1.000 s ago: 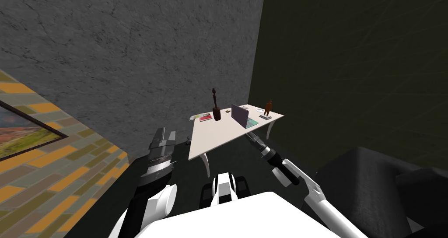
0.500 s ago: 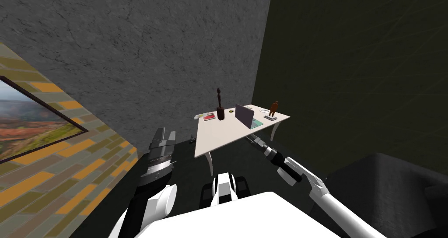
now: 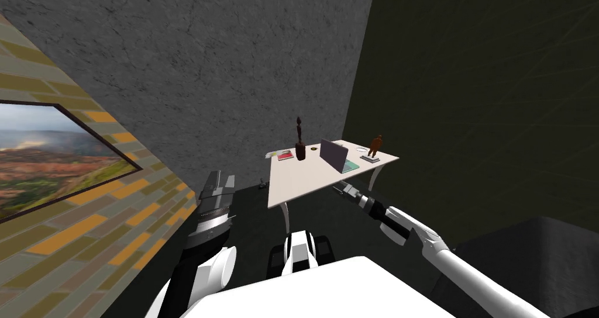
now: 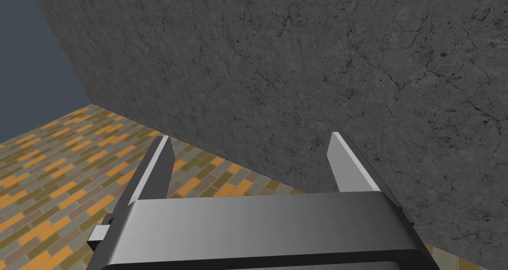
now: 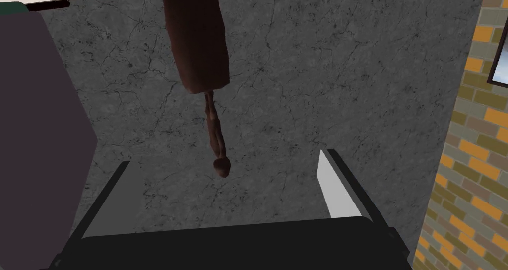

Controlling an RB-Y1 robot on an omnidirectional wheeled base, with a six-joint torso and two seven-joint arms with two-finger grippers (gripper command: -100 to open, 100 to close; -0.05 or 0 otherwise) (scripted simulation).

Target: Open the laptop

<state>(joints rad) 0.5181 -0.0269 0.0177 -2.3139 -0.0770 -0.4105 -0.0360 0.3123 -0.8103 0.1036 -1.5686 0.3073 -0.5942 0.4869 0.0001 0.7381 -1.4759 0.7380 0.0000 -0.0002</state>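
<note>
Laptop (image 3: 335, 155) stands on the white counter (image 3: 295, 183), between a dark slim figurine (image 3: 300, 142) and a brown figurine (image 3: 375, 147). Its purplish-grey lid is raised and its teal keyboard deck lies flat toward the brown figurine. A red book (image 3: 286, 155) lies at the counter's far left corner, just beside the dark slim figurine.

Your right tool (image 3: 338, 186) is stretched forward on its arm and sits at the counter's near edge, in front of the laptop and apart from it. In the right wrist view its two fingers (image 5: 335, 187) are spread wide with nothing between them. The laptop's lid shows as a big purplish plane close beside one finger. The dark slim figurine stands further off, in line with the gap between the fingers. You cannot tell from these views how high the tool is against the counter top.

Your left tool (image 4: 250, 136) is held up on your left side, well away from the counter. Its fingers are also spread and hold nothing.

The counter stands against a grey wall (image 3: 205, 69), with a brick wall (image 3: 88, 232) to your left.
</note>
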